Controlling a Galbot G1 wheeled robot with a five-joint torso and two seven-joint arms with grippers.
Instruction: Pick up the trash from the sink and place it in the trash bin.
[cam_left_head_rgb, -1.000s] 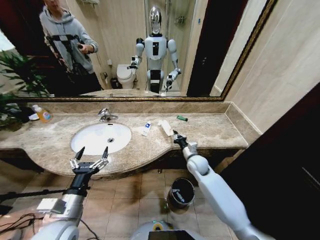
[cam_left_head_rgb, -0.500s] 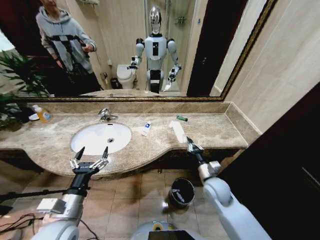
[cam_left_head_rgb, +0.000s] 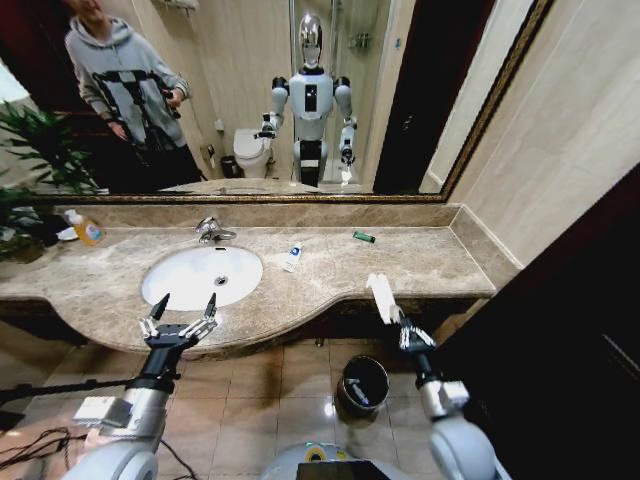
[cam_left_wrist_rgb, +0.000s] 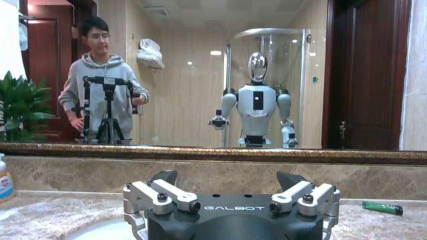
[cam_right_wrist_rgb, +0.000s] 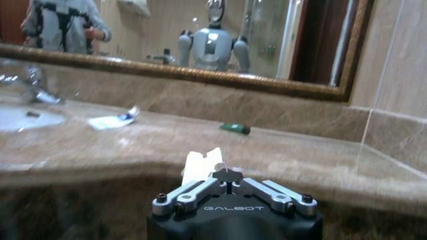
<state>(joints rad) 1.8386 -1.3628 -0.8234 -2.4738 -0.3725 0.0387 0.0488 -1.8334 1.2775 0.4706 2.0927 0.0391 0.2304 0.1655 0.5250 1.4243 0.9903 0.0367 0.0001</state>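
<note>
Your right gripper (cam_left_head_rgb: 398, 318) is clenched on a white wrapper (cam_left_head_rgb: 381, 297), which sticks up from between the fingertips. It hangs just off the front edge of the marble countertop (cam_left_head_rgb: 420, 262), at about 4 o'clock from the sink (cam_left_head_rgb: 202, 275). In the right wrist view the same gripper (cam_right_wrist_rgb: 225, 176) has its fingers pinched together around the lower end of the wrapper (cam_right_wrist_rgb: 202, 164), with the counter edge right behind it.

The trash bin (cam_left_head_rgb: 363, 385) stands on the tiled floor (cam_left_head_rgb: 270, 380), below the held wrapper at roughly 7 o'clock from the gripper and well apart from it. You cannot tell what lies in its dark interior.

Your left gripper (cam_left_head_rgb: 181, 311) is released, both fingers spread wide. It hovers over the front rim of the counter at 6 o'clock from the basin, holding nothing. The left wrist view shows that gripper (cam_left_wrist_rgb: 230, 186) facing the mirror (cam_left_wrist_rgb: 200, 75).

Two pieces of trash are on the counter. A white tube with a blue mark (cam_left_head_rgb: 293, 257) lies at 3 o'clock from the sink, just beside its rim. A small dark-green stick (cam_left_head_rgb: 364, 237) lies farther along at 2 o'clock, near the backsplash; you can see it in the right wrist view too (cam_right_wrist_rgb: 235, 128). The chrome tap (cam_left_head_rgb: 211, 230) stands at 12 o'clock from the basin. An orange-yellow bottle (cam_left_head_rgb: 86, 229) sits at about 10 o'clock.
</note>
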